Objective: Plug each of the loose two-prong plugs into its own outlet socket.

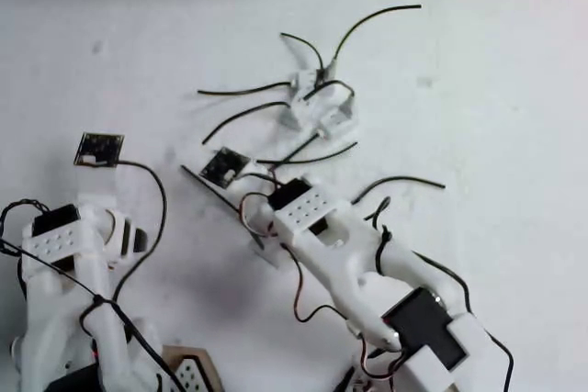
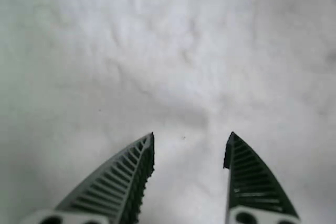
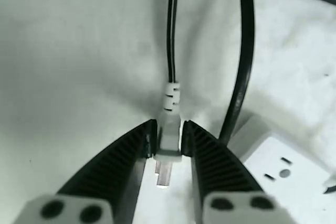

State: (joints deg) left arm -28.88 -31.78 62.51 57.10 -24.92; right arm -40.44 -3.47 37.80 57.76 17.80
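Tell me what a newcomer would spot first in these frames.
The right hand is shut on a white two-prong plug, its prongs pointing back between the fingers, with an outlet socket close beside it. In the high view, black cords sprawl around white outlet blocks mid-table. The left hand hangs open over bare white table.

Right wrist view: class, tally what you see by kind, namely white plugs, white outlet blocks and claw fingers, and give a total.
White plug: 1
White outlet block: 1
Claw fingers: 2
Total: 4
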